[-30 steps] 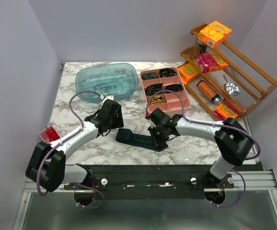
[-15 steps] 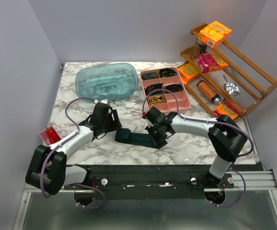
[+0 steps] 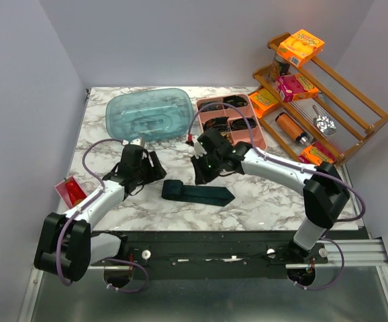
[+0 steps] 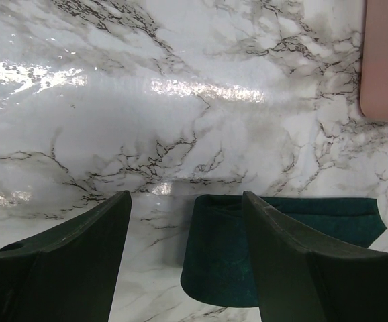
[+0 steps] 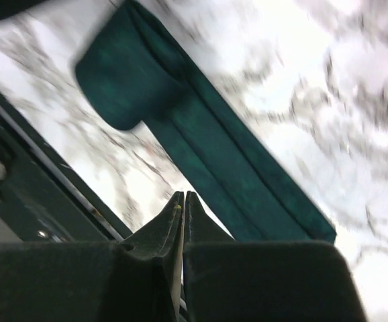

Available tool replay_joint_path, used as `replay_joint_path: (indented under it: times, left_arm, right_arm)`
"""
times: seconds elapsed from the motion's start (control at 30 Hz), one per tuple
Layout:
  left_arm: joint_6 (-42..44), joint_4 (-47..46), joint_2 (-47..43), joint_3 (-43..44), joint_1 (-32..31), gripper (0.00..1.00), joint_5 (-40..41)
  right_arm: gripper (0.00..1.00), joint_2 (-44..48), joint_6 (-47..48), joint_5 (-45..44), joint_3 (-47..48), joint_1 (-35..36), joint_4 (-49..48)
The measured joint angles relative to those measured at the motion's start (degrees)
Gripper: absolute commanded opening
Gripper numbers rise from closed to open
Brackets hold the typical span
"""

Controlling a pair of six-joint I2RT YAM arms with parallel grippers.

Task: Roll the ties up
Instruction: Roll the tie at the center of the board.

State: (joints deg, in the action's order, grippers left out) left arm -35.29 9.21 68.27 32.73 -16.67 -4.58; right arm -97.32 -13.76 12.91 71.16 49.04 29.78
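The marble counter (image 3: pixel 281 194) carries a wooden rack (image 3: pixel 355 121) at its right, a translucent teal tub (image 3: pixel 150 114) at the back and a pink compartment tray (image 3: pixel 260 142) beside it. A dark teal tie (image 3: pixel 195 193) lies flat near the front, thicker end left, pointed tip right. The left fingers (image 4: pixel 80 255) stand wide, facing that thick end. The right fingers (image 5: pixel 157 235) are pressed together, empty, above the tie.

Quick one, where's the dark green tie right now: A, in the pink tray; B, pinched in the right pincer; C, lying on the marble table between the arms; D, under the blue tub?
C: the green tie lies on the marble table, and the right pincer is shut on nothing.
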Motion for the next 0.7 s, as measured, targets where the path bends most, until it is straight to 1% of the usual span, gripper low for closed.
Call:
replay_joint_path:
  times: [0.13, 0.33, 0.5, 0.7]
  left_arm:
    - [-0.8, -1.8, -2.5, -2.1, 1.9, 0.77, -2.4]
    - [-2.4, -5.4, -7.1, -6.3, 5.1, 0.77, -8.0]
    - [-4.0, -9.7, -9.0, -9.1, 6.6, 0.77, -12.5]
    - [-5.3, -13.9, -9.3, -12.1, 6.8, 0.77, -16.5]
  right_arm:
    - [0.1, -3.5, 0.5, 3.8, 6.3, 0.2, -2.2]
    - [0.1, -12.3, 0.6, 7.4, 13.8, 1.7, -3.6]
    - [0.1, -16.6, 0.6, 8.4, 15.9, 2.6, -3.6]
    - [0.1, -17.4, 0.6, 8.5, 15.7, 2.7, -3.8]
